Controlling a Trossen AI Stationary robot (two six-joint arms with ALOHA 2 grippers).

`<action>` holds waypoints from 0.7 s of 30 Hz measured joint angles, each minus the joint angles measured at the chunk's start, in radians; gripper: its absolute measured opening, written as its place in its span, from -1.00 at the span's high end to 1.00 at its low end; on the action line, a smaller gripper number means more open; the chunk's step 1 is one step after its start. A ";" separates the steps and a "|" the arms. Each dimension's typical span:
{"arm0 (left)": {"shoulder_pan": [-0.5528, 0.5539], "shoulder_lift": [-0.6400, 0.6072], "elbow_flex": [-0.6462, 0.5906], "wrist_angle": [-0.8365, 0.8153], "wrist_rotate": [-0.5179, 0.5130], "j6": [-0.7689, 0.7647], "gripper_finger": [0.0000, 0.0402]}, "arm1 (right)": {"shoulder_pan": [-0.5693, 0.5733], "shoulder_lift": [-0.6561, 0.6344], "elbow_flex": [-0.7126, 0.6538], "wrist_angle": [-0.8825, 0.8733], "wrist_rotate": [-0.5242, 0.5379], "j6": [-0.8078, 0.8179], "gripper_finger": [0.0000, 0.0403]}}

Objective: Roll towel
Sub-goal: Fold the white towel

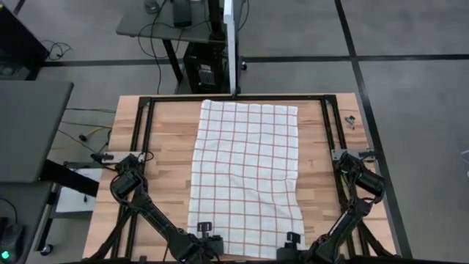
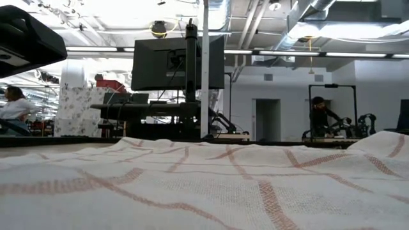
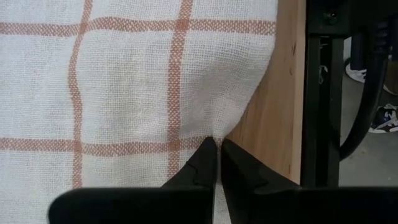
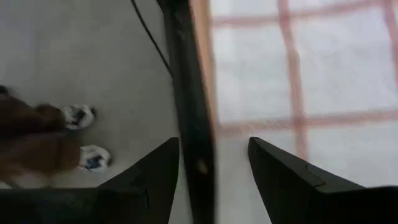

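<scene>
The towel (image 1: 245,180) is a thin white cloth crossed by a grid of red-brown lines, spread nearly flat down the middle of the wooden table (image 1: 165,147). Its far edge lies straight, while the near end is faintly rumpled and its near right corner flares outward a little. From table height the weave shows coarse, with low ripples running across the cloth and a raised fold at one side. The left gripper (image 3: 216,163) sits at the towel's near left corner with its fingers pressed together on the cloth's edge (a small pucker of fabric gathers right at the tips), so the towel stretches away ahead of it and bare wood lies just beside it. The right gripper (image 4: 212,163) is at the near right corner with its fingers about half open; a dark frame rail (image 4: 189,93) runs between them, the towel lies ahead and to one side, and it seems to hold nothing, though the blurred view leaves contact uncertain. Beyond the table's edge, a person's shoes (image 4: 87,137) show on the floor. No brand, label or writing can be read anywhere.
</scene>
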 joint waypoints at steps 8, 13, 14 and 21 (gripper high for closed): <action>0.000 0.000 0.001 0.000 0.001 0.000 1.00 | -0.016 0.000 0.000 -0.009 0.002 -0.027 0.09; 0.000 0.000 0.001 0.000 0.003 -0.009 1.00 | -0.017 0.039 0.007 0.000 -0.025 -0.013 0.09; 0.000 0.000 0.001 0.000 0.003 -0.010 1.00 | -0.017 0.042 0.007 -0.003 -0.032 0.001 0.10; -0.005 0.000 0.002 -0.003 0.002 -0.033 1.00 | -0.017 0.055 0.008 -0.038 -0.030 0.083 0.28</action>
